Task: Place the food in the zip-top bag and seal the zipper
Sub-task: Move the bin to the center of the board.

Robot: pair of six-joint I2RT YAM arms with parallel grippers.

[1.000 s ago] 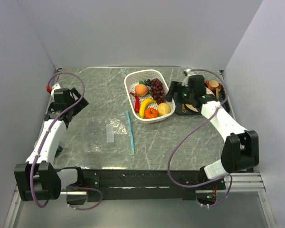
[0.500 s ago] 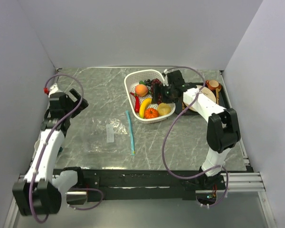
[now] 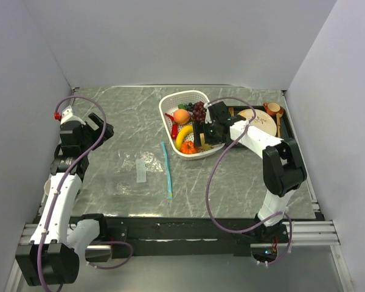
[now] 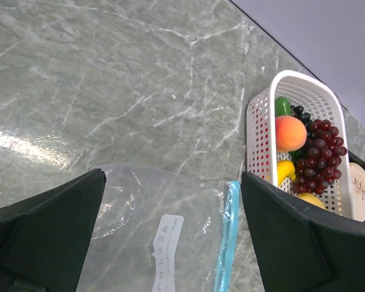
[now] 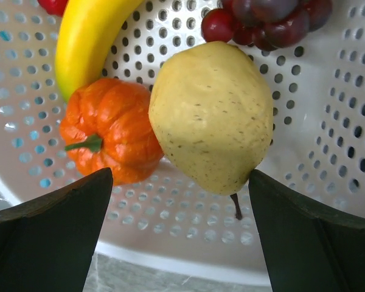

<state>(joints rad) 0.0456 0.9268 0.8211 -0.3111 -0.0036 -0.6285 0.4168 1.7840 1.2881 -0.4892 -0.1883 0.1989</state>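
Covering the near-right corner of the white basket (image 3: 181, 93) in the top view, the right claw (image 3: 204, 137) hides the lemon (image 5: 212, 115) there and leaves the orange tomato (image 3: 188, 148) showing. Its own camera settles the matter: the lemon lies between wide-open fingers (image 5: 42, 237), touched by neither, with the orange tomato just beside it on the left. The banana (image 5: 88, 42), grapes (image 5: 267, 18) and a red scrap of chili (image 5: 53, 5) are cut off by that picture's top edge.

From above the zip-top bag (image 3: 140, 182) is hard to pick out, its clear film nearly lost against the grey marble table (image 3: 194, 182). The teal zipper (image 3: 166, 170) and white label (image 3: 141, 171) give it away. It lies flat and empty, just left of the basket and apart from it. The left wrist view cuts off its lower part.

The left claw (image 3: 88, 135) hangs open above the table's left side, gripping nothing.

All the food sits in the basket: peach (image 3: 181, 115), grapes, banana, chili, orange tomato, lemon and a green piece (image 4: 282, 106). A beige plate (image 3: 263, 121) lies right of the basket.
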